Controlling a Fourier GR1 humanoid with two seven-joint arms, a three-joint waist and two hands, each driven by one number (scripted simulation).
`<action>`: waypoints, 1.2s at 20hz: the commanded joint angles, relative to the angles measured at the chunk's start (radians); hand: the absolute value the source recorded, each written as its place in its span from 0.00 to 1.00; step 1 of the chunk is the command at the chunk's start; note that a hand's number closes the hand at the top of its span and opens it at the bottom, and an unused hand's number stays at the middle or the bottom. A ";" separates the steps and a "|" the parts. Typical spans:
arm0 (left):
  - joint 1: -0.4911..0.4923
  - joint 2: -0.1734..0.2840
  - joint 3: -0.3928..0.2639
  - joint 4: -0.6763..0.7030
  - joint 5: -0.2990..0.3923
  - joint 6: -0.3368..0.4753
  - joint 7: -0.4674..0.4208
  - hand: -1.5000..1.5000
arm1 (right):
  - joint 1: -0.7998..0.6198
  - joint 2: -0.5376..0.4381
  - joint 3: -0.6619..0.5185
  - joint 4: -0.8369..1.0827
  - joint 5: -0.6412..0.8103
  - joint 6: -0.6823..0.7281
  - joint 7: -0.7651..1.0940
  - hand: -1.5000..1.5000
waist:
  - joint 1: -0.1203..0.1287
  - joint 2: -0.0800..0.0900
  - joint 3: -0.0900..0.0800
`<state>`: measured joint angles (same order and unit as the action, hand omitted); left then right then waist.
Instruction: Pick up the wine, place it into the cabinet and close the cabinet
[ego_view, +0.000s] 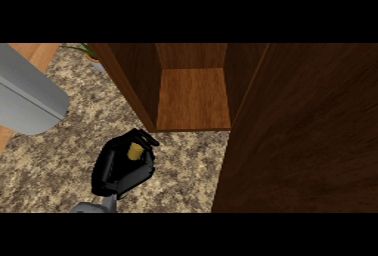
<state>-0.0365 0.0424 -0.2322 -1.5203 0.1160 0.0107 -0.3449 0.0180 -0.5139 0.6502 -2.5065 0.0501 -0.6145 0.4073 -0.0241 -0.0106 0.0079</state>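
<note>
My left hand (118, 170) hangs over the speckled counter (44, 170), just in front of and below the open cabinet (193, 97). Its fingers are curled round the wine, of which only a small yellowish patch (135, 151) shows between the fingers and the palm. The rest of the bottle is hidden by the hand. The fingertips (145, 136) nearly reach the front edge of the cabinet's wooden shelf, which shows nothing on it. The cabinet's dark door (303, 135) stands swung open at the right. My right hand does not show.
A big grey rounded shape (26, 95) fills the left edge over a strip of light wood (40, 52). A potted plant (87, 51) peeks out at the top left beside the cabinet's side wall. The open door blocks the whole right side.
</note>
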 joint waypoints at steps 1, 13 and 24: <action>0.016 -0.040 -0.064 0.040 0.024 0.114 0.001 1.00 | 0.071 -0.032 0.022 -0.214 0.052 -0.015 0.079 0.00 | 0.000 0.005 -0.009; -0.223 -0.041 0.009 0.245 -0.036 0.167 0.020 1.00 | 0.172 -0.080 0.037 -0.227 0.049 -0.019 -0.042 0.00 | -0.001 0.008 -0.008; -0.504 -0.041 0.024 0.536 0.047 0.229 -0.009 1.00 | 0.185 -0.096 0.030 -0.240 -0.008 0.001 -0.071 0.00 | -0.022 0.010 -0.009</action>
<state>-0.4630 0.0161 -0.2246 -1.0672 0.1384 0.2242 -0.3112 0.1151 -0.5763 0.6591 -2.5133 0.0502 -0.6192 0.2850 -0.0347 -0.0014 0.0025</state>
